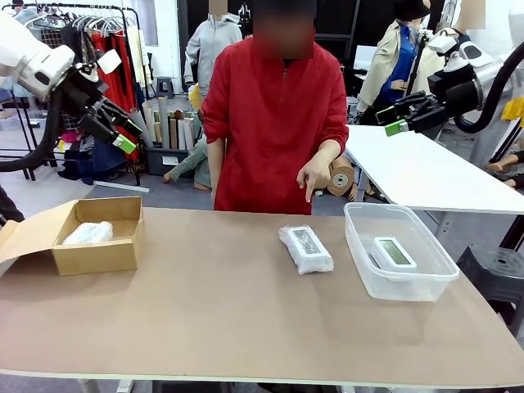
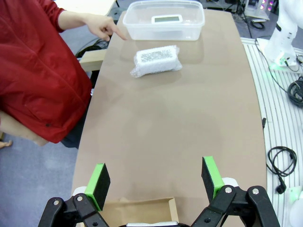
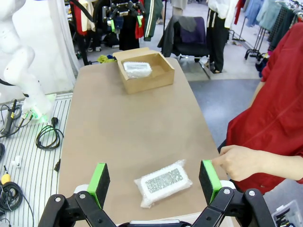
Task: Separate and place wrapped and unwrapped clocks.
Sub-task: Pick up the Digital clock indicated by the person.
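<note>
Tabletop: brown, is carrying every item below. Person: in a red top, is standing at the far edge, with one hand pointing a finger down towards the tabletop near the bin's far left corner. Box: brown cardboard, is sitting at the robot's left end with its flap folded open. Bin: clear plastic, lidless, is sitting towards the right end, well apart from the box. Left tool: is hanging high above the box end, green pads spread wide apart, gripping nothing. Right tool: is hanging high over the right side, pads likewise spread wide, gripping nothing. Wrapped clock: in crinkly whitish wrap with a dark face showing through, is lying flat on the bare tabletop just left of the bin, not touching it. Other wrapped clock: is lying inside the box. Bare clock: white with a grey-green screen, is lying face up on the bin's floor.
</note>
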